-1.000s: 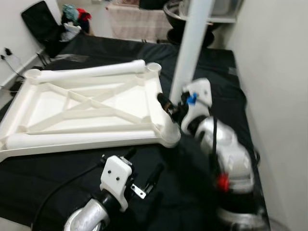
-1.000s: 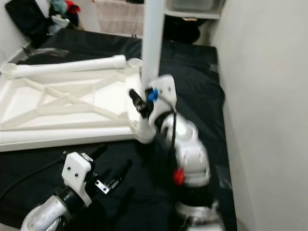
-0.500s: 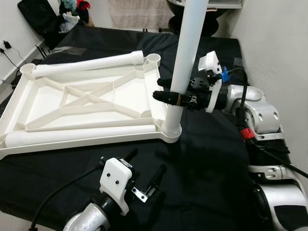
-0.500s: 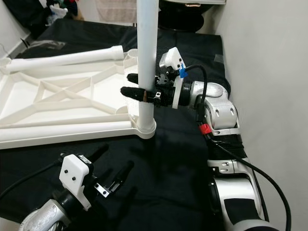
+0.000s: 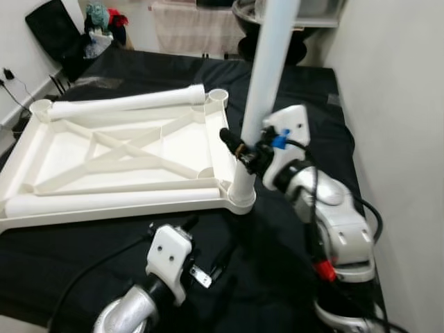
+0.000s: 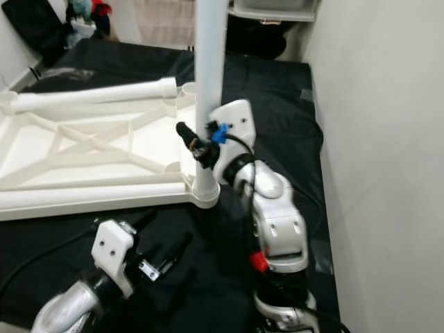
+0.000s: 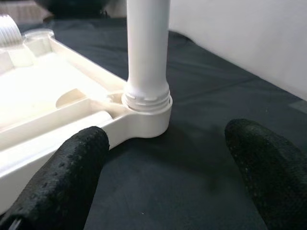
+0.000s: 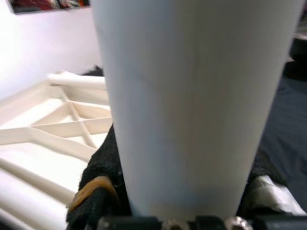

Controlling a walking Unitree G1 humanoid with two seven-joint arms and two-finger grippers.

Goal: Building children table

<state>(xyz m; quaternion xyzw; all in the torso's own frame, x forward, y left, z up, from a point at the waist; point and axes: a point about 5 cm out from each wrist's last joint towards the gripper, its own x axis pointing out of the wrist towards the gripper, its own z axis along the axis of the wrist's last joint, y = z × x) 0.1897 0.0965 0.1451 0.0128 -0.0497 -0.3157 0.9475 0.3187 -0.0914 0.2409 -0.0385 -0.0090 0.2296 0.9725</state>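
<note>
Tabletop: a white plastic tabletop (image 5: 125,156) lies upside down, ribs up, on a black cloth (image 5: 291,97), filling the left half of the head views.
Upright leg: a white leg (image 5: 267,90) stands in the tabletop's corner socket (image 5: 241,198) at centre frame and rises out of the top edge; in the left wrist view its threaded end sits in the socket collar.
Loose legs: one leg (image 5: 128,103) lies along the tabletop's far edge at upper left, touching the corner socket there; another leg (image 5: 111,201) lies along the near edge at middle left.
Right gripper: the right gripper (image 5: 243,149) is at centre frame, low on the upright leg and just above the socket, its silver arm bending down to the lower right. Its jaws are clamped on the upright leg, one black finger (image 5: 229,139) poking out to the leg's left; the right wrist view has the leg pressed between the black pads.
Left gripper: the left gripper (image 5: 208,246) hovers over the black cloth at lower centre, near the socket but apart from it. Its jaws are apart and hold nothing, with both black fingers (image 7: 72,167) wide either side of the socket in the left wrist view.
Background: a white wall runs down the right side; a black bag (image 5: 52,31) and a heap of clothes (image 5: 100,21) sit at upper left.
</note>
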